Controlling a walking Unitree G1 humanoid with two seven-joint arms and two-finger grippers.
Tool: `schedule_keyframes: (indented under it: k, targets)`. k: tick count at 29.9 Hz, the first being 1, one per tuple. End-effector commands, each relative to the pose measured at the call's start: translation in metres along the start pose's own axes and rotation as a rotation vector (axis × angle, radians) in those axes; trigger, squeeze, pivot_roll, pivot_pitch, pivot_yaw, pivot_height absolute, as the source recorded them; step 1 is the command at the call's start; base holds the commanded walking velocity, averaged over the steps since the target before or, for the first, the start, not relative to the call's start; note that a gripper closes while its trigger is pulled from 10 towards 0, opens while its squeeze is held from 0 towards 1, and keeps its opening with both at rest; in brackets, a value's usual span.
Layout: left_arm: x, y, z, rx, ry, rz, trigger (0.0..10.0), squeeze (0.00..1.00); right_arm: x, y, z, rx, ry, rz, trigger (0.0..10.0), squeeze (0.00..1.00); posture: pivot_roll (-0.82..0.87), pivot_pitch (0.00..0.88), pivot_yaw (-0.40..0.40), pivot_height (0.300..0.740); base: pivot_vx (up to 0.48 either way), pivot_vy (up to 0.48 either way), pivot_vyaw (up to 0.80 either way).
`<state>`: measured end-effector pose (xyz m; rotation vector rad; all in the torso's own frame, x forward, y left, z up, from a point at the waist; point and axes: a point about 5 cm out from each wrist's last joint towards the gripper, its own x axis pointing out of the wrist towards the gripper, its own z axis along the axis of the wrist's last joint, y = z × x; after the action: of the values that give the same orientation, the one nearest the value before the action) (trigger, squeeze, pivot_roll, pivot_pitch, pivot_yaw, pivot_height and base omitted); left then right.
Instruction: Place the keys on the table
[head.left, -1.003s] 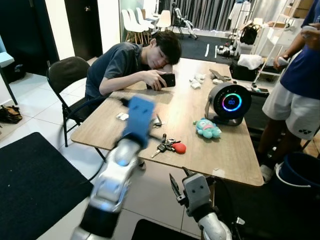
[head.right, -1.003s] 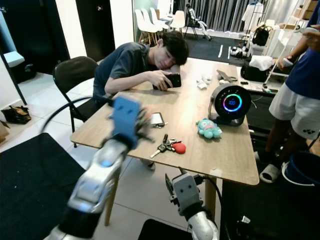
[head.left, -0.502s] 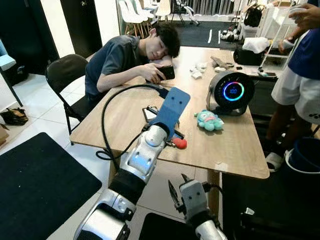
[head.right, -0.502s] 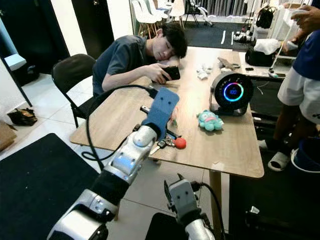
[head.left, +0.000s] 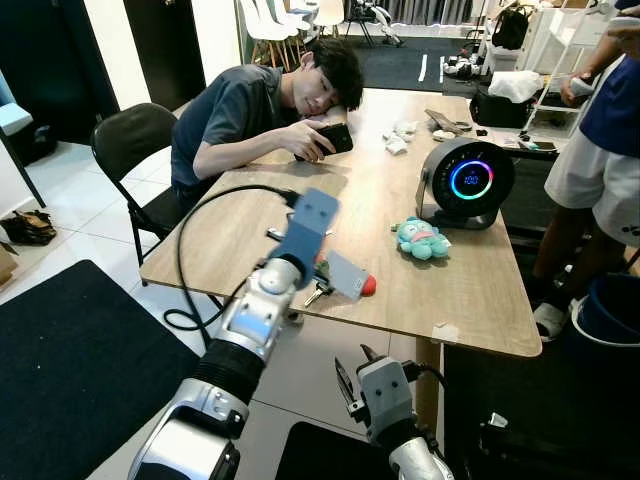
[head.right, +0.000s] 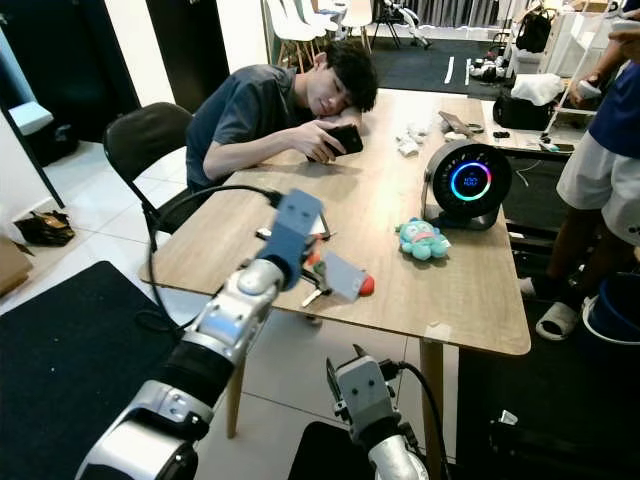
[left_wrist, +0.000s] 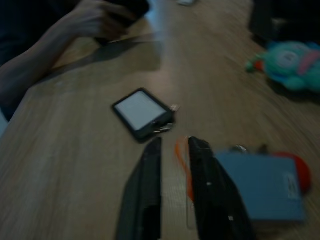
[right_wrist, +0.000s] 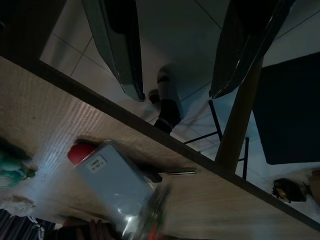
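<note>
The keys (head.left: 313, 294), with a red ball (head.left: 368, 286) on the bunch, lie on the wooden table (head.left: 460, 300) near its front edge. My left arm reaches over them, its blue wrist block (head.left: 308, 222) just above. The left gripper (left_wrist: 175, 142) has its fingers (left_wrist: 145, 190) close together and points at a black-framed card holder. A thin orange strip shows in the slit; I cannot tell whether it is pinched. A grey-blue block with a white label (left_wrist: 260, 185) sits beside the fingers. My right gripper (right_wrist: 182, 50) hangs open below the table edge.
A person (head.left: 250, 110) leans on the table's far left holding a phone. Another person (head.left: 600, 150) stands at the right. A teal plush toy (head.left: 420, 238) and a round speaker (head.left: 463, 182) stand mid-table. A black chair (head.left: 135, 145) is at the left, with a dark mat (head.left: 70, 370) on the floor.
The view has shifted. My left arm swung right over the keys, then its wrist turned and drew back a little. The keys stayed on the table. The right gripper stayed low.
</note>
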<state>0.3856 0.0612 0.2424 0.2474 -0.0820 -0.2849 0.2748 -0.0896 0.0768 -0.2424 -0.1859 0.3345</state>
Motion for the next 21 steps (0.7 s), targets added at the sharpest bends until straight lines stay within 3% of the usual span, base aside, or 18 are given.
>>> schedule_keyframes:
  k: [1,11,12,13,17,19,20,21]
  targets:
    - [-0.001,0.004,0.003,-0.022,-0.01,0.025,10.0,0.97,0.0,0.005,-0.003,0.008,0.022,0.018,10.0,0.0,0.12,0.173,0.035,0.74,0.0,0.0,0.0]
    - [-0.002,-0.004,0.024,-0.111,-0.1,0.026,10.0,1.0,0.002,0.006,-0.003,0.009,0.025,0.022,10.0,0.0,0.12,0.167,0.039,0.74,0.0,0.0,0.0]
    - [-0.003,-0.003,0.025,-0.124,-0.109,0.024,10.0,0.38,0.002,0.005,-0.003,0.008,0.026,0.021,10.0,0.0,0.12,0.167,0.039,0.74,0.0,0.0,0.0]
    - [-0.009,0.001,0.022,-0.139,-0.118,0.014,10.0,0.0,0.0,0.005,-0.004,0.008,0.028,0.018,10.0,0.0,0.12,0.165,0.04,0.74,0.0,0.0,0.0]
    - [-0.023,0.009,0.012,-0.155,-0.124,-0.017,10.0,0.0,-0.002,0.003,-0.005,0.007,0.034,0.014,10.0,0.0,0.12,0.164,0.041,0.74,0.0,0.0,0.0]
    - [-0.037,0.016,0.0,-0.147,-0.117,-0.025,10.0,0.0,-0.003,0.002,-0.007,0.005,0.04,0.013,10.0,0.0,0.12,0.165,0.04,0.74,0.0,0.0,0.0]
    - [-0.052,0.025,-0.014,-0.143,-0.102,-0.008,10.0,0.0,-0.005,0.001,-0.01,0.001,0.049,0.014,10.0,0.0,0.13,0.164,0.033,0.74,0.0,0.0,0.0]
    - [-0.052,0.025,-0.014,-0.143,-0.102,-0.008,10.0,0.0,-0.005,0.001,-0.01,0.001,0.049,0.014,10.0,0.0,0.13,0.164,0.033,0.74,0.0,0.0,0.0]
